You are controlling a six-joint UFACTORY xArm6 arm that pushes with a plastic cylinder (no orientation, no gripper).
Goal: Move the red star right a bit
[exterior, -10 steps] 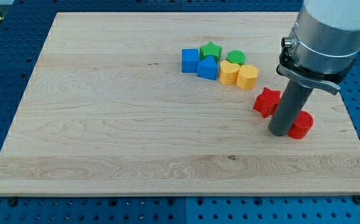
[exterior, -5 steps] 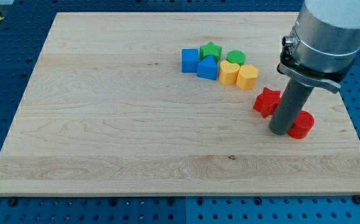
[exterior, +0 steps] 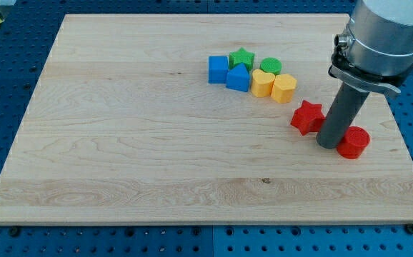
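Observation:
The red star (exterior: pixel 307 116) lies on the wooden board (exterior: pixel 121 143) at the view's right. My tip (exterior: pixel 329 145) rests on the board just right of and slightly below the star, close to it or touching it. A red cylinder (exterior: pixel 353 143) sits right against the tip's right side. The rod partly hides the cylinder's left edge.
A cluster sits above and left of the star: a blue cube (exterior: pixel 218 69), a blue block (exterior: pixel 239 77), a green star (exterior: pixel 242 57), a green cylinder (exterior: pixel 270 66), a yellow heart and a yellow hexagon (exterior: pixel 262 83) (exterior: pixel 284 88). The board's right edge (exterior: pixel 399 128) is near the cylinder.
My tip has moved right and slightly up the view. The red cylinder has been pushed a little to the right. The red star has stayed in place.

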